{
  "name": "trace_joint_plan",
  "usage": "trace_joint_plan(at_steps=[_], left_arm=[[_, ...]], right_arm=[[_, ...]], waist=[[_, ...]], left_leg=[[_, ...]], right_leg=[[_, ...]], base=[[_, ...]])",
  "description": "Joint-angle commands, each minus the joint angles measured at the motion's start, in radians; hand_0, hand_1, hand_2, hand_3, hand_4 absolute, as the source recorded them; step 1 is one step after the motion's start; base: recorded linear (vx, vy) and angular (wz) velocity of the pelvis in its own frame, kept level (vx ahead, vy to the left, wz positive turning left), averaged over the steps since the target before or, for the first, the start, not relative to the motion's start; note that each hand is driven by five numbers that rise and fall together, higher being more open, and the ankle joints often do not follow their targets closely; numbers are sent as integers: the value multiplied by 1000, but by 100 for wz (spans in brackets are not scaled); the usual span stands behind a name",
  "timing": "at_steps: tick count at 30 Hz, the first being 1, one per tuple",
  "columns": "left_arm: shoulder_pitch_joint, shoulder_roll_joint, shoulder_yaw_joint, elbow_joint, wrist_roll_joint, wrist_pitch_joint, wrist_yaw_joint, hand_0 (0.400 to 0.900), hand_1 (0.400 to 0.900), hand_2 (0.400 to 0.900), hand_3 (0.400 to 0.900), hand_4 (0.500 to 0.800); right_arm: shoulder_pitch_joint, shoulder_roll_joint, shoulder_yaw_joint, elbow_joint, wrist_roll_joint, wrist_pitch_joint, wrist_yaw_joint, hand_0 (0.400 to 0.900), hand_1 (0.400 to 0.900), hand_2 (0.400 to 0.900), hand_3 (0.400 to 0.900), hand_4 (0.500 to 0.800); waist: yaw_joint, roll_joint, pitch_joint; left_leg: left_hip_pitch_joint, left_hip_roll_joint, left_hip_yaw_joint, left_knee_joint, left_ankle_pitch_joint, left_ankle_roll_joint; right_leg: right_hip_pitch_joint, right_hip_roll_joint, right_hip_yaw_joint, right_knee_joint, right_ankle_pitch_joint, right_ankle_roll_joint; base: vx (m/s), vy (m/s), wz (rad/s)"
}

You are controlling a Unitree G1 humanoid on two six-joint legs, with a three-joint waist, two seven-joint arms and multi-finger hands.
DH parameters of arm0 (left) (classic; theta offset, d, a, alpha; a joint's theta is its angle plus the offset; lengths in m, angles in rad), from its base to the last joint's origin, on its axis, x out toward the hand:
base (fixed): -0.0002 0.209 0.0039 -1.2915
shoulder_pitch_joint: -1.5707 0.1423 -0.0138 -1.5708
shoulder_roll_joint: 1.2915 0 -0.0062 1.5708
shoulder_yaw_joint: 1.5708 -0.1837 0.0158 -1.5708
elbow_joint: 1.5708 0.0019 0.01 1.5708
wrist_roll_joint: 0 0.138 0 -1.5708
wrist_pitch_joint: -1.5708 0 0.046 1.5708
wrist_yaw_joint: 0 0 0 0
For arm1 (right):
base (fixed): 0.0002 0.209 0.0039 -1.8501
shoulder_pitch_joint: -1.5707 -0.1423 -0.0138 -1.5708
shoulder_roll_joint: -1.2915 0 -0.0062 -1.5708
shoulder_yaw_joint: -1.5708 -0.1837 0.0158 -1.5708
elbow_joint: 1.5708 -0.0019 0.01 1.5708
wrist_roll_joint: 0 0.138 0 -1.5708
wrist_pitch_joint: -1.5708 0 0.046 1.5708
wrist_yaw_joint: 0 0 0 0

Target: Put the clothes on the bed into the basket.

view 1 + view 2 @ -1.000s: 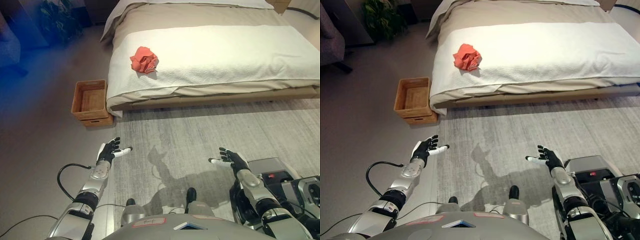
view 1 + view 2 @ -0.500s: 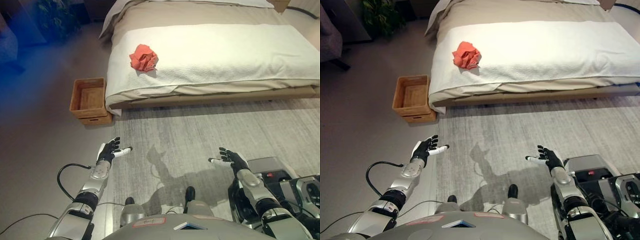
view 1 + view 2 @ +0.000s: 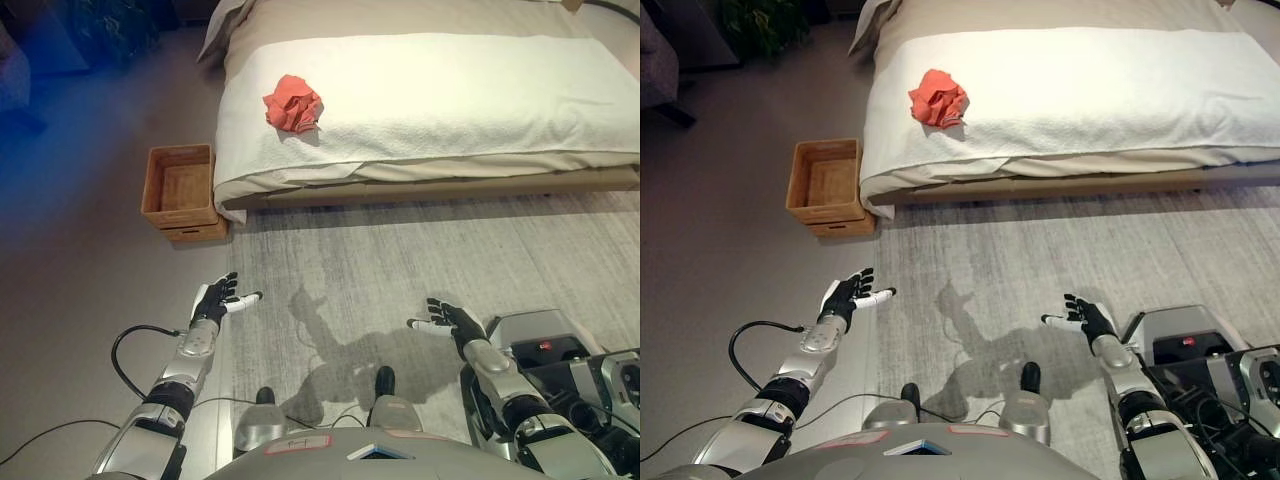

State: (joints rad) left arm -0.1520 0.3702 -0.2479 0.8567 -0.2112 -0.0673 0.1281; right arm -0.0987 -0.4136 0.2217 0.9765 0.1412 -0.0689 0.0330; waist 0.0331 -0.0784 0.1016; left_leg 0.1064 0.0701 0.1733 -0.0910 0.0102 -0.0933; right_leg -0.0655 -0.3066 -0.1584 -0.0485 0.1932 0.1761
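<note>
On the bed, near its left edge, lies one crumpled coral-red garment. It rests on the white cover, apart from everything else, with a small shadow on its right side. The white cover hangs over the bed's near edge and its left corner; beyond it a beige blanket runs toward the head of the bed.

On the floor just beside the bed's left corner sits the woven brown basket, rectangular, open top facing up. Nothing shows inside it. The draped corner of the cover hangs close to the basket's right wall; I cannot tell whether they touch.

Left robot hand: held out low over the left edge of the grey rug, fingers spread and relaxed, the black-tipped white thumb pointing right. It holds nothing. It is well apart from both basket and garment.

Right robot hand: held out over the rug at about the same height, fingers spread wide, black-tipped white thumb pointing left. Also holding nothing, well apart from the bed.

A dark potted plant stands at the far upper left, on the bare floor beyond the basket.
</note>
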Motion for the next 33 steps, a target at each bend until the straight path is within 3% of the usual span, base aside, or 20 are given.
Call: trace_joint_plan(at_steps=[1, 3, 6, 10, 15, 24, 27, 28, 33], left_arm=[[-131, 71, -10, -29, 26, -54, 5, 900, 900, 900, 900, 800], [-130, 79, -12, -46, 32, -50, -4, 900, 900, 900, 900, 800], [-141, 86, -10, -29, 40, -46, -6, 900, 900, 900, 900, 800], [-159, 89, -8, -5, 26, -56, 4, 900, 900, 900, 900, 800], [-167, 80, -10, 14, 29, -62, 7, 900, 900, 900, 900, 800], [-194, 69, -24, 51, 21, -54, 20, 900, 900, 900, 900, 800], [-207, 59, -33, 62, 15, -50, 30, 900, 900, 900, 900, 800], [-214, 54, -38, 64, 9, -50, 32, 900, 900, 900, 900, 800], [-245, 32, -56, 95, -28, -62, 42, 900, 900, 900, 900, 800]], right_arm=[[-91, -49, 23, -14, -27, -34, 16, 900, 900, 900, 900, 800], [-80, -61, 22, -30, -35, -34, 22, 900, 900, 900, 900, 800], [-70, -54, 3, -19, -15, -37, 26, 900, 900, 900, 900, 800], [-77, -40, -1, 19, 6, -39, 31, 900, 900, 900, 900, 800], [-67, -29, -17, 23, 25, -45, 24, 900, 900, 900, 900, 800], [-60, -40, -33, 7, 56, -53, 9, 900, 900, 900, 900, 800], [-47, -53, -41, 4, 72, -62, 1, 900, 900, 900, 900, 800], [-49, -57, -37, 5, 73, -66, -2, 900, 900, 900, 900, 800], [-30, -94, -45, 11, 72, -79, -8, 900, 900, 900, 900, 800]], waist=[[20, -17, 4], [10, -12, 35], [-7, -3, 63], [-60, -21, 83], [-95, -20, 89], [-112, -41, 68], [-133, -10, 37], [-145, -3, 34], [-182, 45, 13]], left_leg=[[-4, -116, -43, 23, -71, 88], [2, -127, -48, 52, -83, 110], [20, -122, -39, 70, -99, 119], [76, -113, -66, 77, -139, 84], [129, -73, -90, 92, -194, 53], [211, -69, -149, 107, -255, 48], [268, 1, -191, 91, -218, 12], [264, 23, -195, 95, -197, -2], [233, 125, -247, 164, 35, -53]], right_leg=[[-33, -139, 95, 210, 147, 58], [-96, -131, 139, 321, 212, 39], [-172, -127, 119, 406, 230, 37], [-254, -109, 119, 195, 285, 83], [-296, -39, 82, -1, 305, 86], [-296, 49, 67, -1, 276, 86], [-331, 83, 48, 92, 167, 72], [-327, 101, 53, 91, 174, 69], [-346, 161, 9, 192, 59, 5]], base=[[42, 261, 21], [-12, 229, 11], [59, 128, 12], [230, -56, 26], [213, -34, 32], [269, -26, 28], [344, -92, 39], [316, -165, 38], [294, -153, 40]])
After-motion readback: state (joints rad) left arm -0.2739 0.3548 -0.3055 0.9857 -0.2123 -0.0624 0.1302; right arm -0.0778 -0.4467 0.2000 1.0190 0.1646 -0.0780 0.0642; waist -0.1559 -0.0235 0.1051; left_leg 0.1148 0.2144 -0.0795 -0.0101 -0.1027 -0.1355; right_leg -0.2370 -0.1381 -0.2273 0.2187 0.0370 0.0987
